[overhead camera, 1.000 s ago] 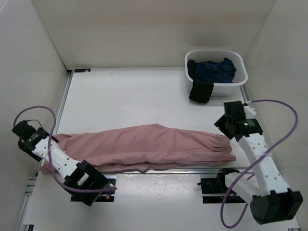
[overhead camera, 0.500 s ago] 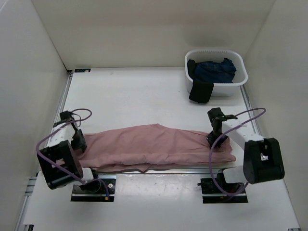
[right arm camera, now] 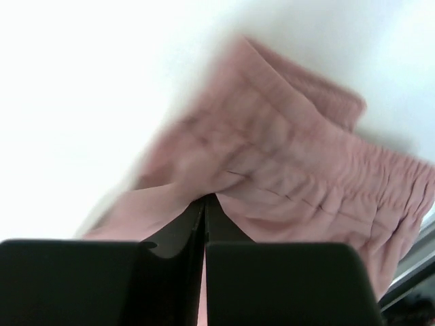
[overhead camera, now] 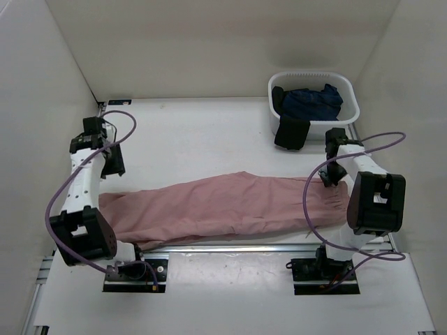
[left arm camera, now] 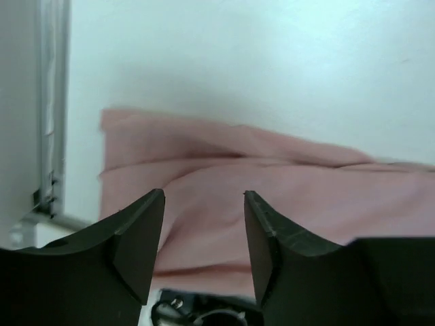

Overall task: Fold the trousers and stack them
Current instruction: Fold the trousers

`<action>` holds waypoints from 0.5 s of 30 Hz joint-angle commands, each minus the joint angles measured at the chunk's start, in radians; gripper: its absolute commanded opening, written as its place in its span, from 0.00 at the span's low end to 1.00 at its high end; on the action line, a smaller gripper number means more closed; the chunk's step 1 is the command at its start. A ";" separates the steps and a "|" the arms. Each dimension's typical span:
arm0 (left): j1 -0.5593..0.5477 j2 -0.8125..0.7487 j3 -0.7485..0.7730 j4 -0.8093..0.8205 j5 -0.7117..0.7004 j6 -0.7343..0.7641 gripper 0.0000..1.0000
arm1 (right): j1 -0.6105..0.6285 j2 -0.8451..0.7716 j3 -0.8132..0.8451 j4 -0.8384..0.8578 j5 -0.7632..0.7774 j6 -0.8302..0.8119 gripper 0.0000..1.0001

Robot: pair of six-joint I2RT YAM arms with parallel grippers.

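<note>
Top external view has the trousers (overhead camera: 223, 206) lying lengthwise across the lower middle of the frame, laid out long and flat on the table (overhead camera: 202, 139), with a white basket (overhead camera: 349, 115) of dark clothes at upper right. The left gripper (overhead camera: 112, 164) hangs over bare table above the cloth's left end, apart from it. The right gripper (overhead camera: 328, 178) sits at the upper edge of the cloth's right end. Left wrist view shows the left gripper (left arm camera: 204, 197) with its jaws spread and nothing between them, while the trousers (left arm camera: 306, 197) fill the middle of the frame below, their straight left edge near the table rail. Right wrist view, blurred, shows the right gripper (right arm camera: 205, 204) clenched, with creases in the trousers (right arm camera: 292, 176) running toward its tips, so it appears to pinch a thin bit of fabric beside the gathered elastic band. The cloth looks thin, light and limp: it will likely sag, wrinkle and drag across the table rather than keep any shape. The best holds are probably the thicker gathered band on the right and the two corners of the left edge, taken together so that the fold lands square.
</note>
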 commanded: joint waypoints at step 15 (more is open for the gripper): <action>0.407 0.087 -0.295 0.200 -0.230 -0.001 0.62 | 0.127 -0.229 -0.090 0.020 -0.060 -0.119 0.00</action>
